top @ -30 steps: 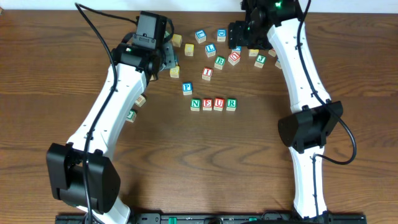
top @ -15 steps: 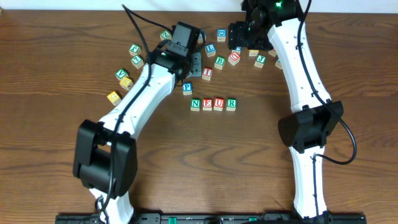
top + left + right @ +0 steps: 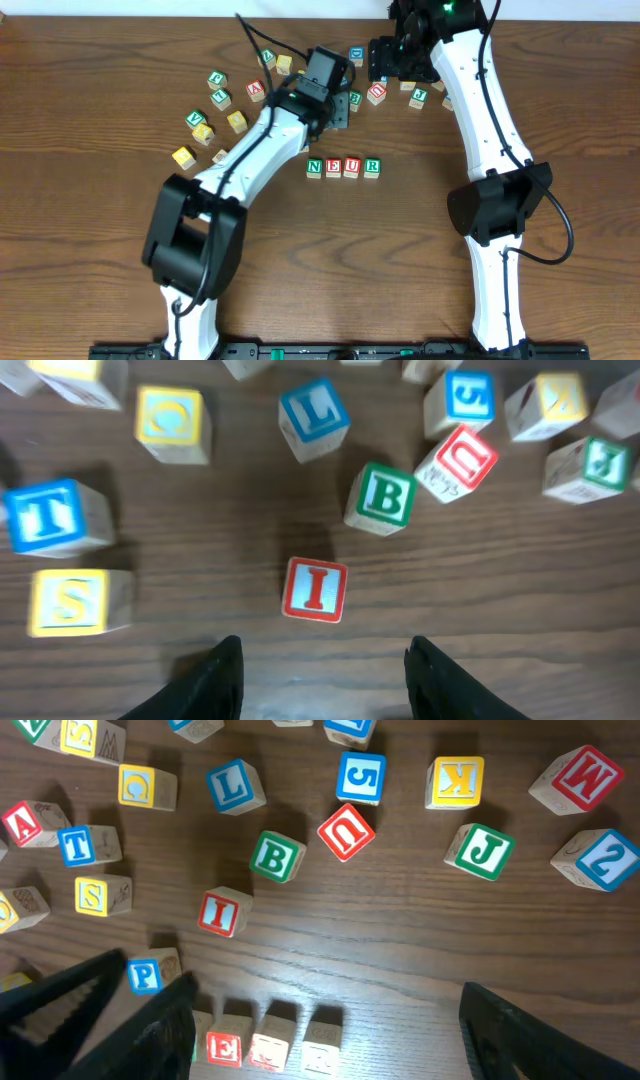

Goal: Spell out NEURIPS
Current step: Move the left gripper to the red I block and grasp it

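**Overhead view.** Take the wooden cube with the green letter B (image 3: 354, 99) as your reference. The left gripper (image 3: 338, 106) sits just beside this cube, on its left. From this view you cannot tell how its jaws stand. The row of four wooden cubes reading N, E, U, R (image 3: 342, 167) lies on the robot-base side of the B cube, well apart from it. The right gripper (image 3: 382, 57) hangs on the far side of the B cube and slightly to its right, over the loose cubes.

**Left wrist view.** The left gripper (image 3: 325, 680) is partly open and holds nothing. Its fingertips (image 3: 218, 678) show at the lower edge. The wooden cube with the red letter I (image 3: 316, 589) lies flat on the brown wooden table (image 3: 200, 640), below and left of the B cube (image 3: 382, 498). It is in line with the gap between the fingers, ahead of the tips and untouched. The wooden cube with the yellow letter S (image 3: 72, 600) lies far to the left of the B cube.

**Right wrist view.** The right gripper (image 3: 335, 1035) is spread wide and empty.
- The I cube (image 3: 220, 912) lies near the B cube (image 3: 277, 856), below and to its left.
- The wooden cube with the blue letter P (image 3: 145, 975) lies farther out in the same direction.
- The S cube (image 3: 92, 895) lies well to the left of the B cube.
- The row (image 3: 268, 1048) sits at the lower edge, below the B cube. Only its E is readable here.
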### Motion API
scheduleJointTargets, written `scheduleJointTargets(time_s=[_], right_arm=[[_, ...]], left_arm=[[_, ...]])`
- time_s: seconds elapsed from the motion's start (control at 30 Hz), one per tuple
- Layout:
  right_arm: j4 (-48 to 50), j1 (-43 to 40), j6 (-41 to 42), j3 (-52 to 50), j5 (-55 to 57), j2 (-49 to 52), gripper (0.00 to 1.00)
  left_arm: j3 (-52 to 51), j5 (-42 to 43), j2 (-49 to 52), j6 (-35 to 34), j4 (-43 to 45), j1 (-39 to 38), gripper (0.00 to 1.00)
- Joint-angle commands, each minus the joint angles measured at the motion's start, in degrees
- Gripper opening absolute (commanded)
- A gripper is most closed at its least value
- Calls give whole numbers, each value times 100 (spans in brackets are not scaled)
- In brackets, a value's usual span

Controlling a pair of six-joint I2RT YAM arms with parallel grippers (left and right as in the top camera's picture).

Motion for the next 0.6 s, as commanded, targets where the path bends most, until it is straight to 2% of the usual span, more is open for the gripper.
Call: scheduleJointTargets(time_s=[0.0,0.57], right_arm=[[-39,-144,76,-20,52,-70,79],[-352,-728,-79,-20,114,-70,78]], left_arm=[[-42,9,214,55,96,-7,51],[-42,-61,907,107,704,-11,52]])
